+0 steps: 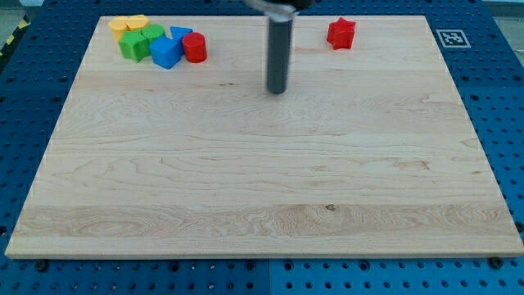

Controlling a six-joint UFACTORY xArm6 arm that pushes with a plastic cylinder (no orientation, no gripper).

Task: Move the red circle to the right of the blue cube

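Note:
The red circle [195,47] is a short red cylinder near the board's top left. It touches the right side of the blue cube [165,52]. A second blue block [180,34] sits just behind them. My tip [277,90] rests on the board to the right of the red circle, well apart from it and a little lower in the view. The dark rod [280,49] rises from it to the view's top.
A green block [135,44] and yellow blocks [128,24] cluster left of the blue cube. A red star-like block [341,33] lies alone at the top right. The wooden board [262,205] lies on a blue pegboard table [499,98].

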